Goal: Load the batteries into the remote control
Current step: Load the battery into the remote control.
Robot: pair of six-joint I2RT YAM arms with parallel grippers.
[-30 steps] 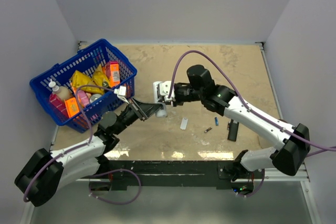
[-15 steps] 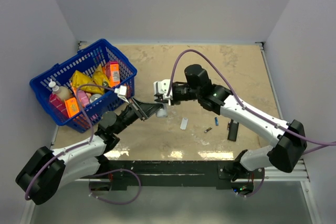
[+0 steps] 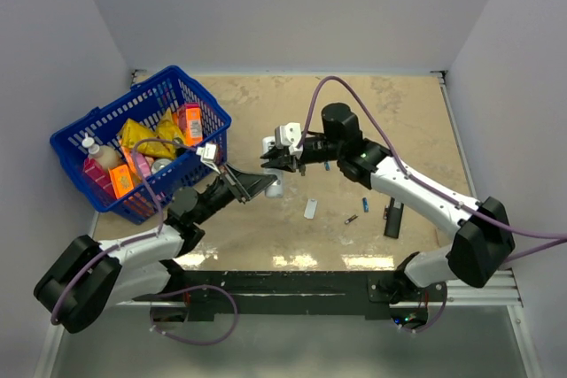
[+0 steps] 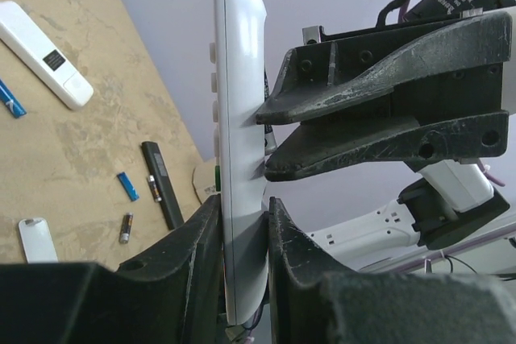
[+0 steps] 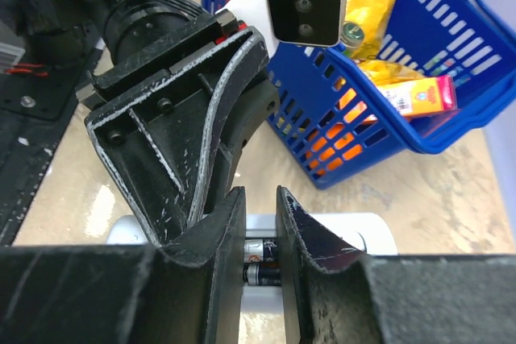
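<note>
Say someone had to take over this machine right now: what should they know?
Left gripper: shut on the white remote control, raised above the table.
Right gripper: jaws narrowly apart, tips at the remote control's open back; grip unclear.
Done: batteries show inside it.
Left: blue battery, dark battery and white battery cover lie loose on the table; cover not fitted.
</note>
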